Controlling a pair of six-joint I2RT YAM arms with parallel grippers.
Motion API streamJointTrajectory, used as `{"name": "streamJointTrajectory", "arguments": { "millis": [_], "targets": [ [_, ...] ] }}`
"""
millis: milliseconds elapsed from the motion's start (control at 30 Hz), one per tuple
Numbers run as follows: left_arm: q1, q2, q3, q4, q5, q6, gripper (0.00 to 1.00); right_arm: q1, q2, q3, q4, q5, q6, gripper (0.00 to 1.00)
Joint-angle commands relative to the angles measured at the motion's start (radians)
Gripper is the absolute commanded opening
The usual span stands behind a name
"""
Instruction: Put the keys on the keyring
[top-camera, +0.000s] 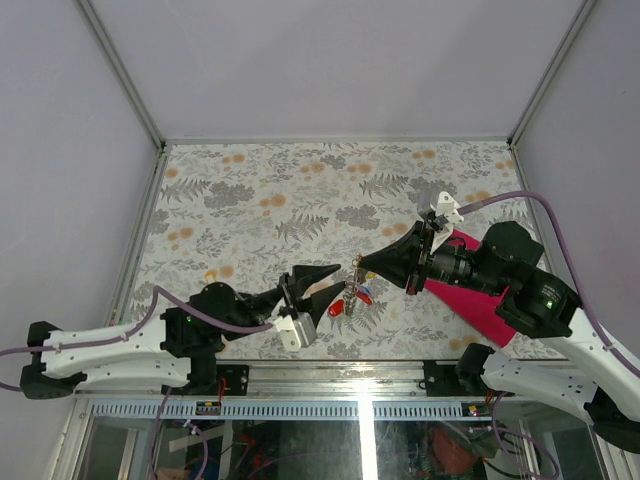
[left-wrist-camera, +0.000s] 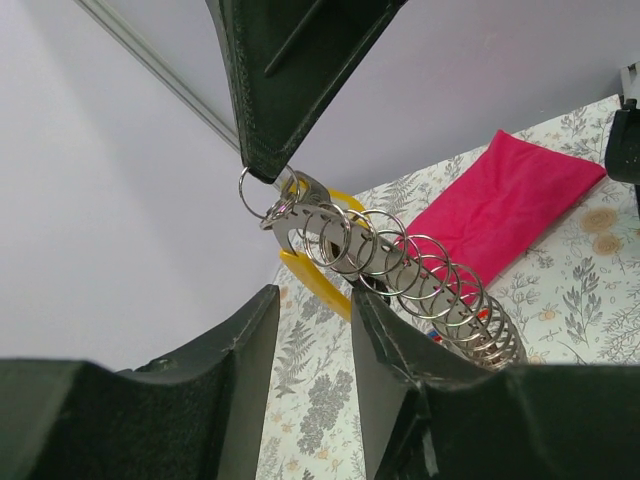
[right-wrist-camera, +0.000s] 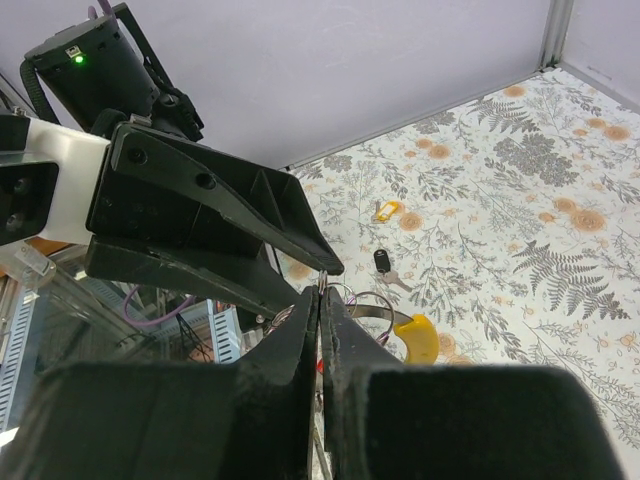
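Right jaws pinch the keyring (left-wrist-camera: 262, 192), with a yellow key (left-wrist-camera: 310, 275) and a red key (top-camera: 366, 296) seemingly on it. Left jaws, at its nine o'clock, stand half apart, empty. A black key (right-wrist-camera: 383, 260) lies loose on the table (right-wrist-camera: 520, 200).

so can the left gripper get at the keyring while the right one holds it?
Probably yes. The right gripper pinches the keyring at its top. The rings run down just ahead of the left gripper, whose fingers are parted, and nothing is in between.

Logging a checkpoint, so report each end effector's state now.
Left end effector: open, gripping nothing.
Right end effector: shut on the thin silvery metal keyring.
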Motion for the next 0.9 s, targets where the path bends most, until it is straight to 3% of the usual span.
{"name": "streamJointTrajectory", "arguments": {
  "millis": [0, 467, 867],
  "targets": [
    [-0.015, 0.012, 0.037, 0.101, -0.019, 0.025, 0.35, 0.006, -0.006, 0.044, 0.08, -0.012, 0.011, 0.0],
    [-0.042, 0.044, 0.06, 0.119, -0.047, 0.065, 0.29, 0.005, -0.007, 0.034, 0.083, -0.017, 0.009, 0.0],
    [-0.058, 0.048, 0.064, 0.112, -0.05, 0.075, 0.29, 0.006, -0.003, 0.032, 0.085, -0.018, 0.011, 0.0]
  ]
}}
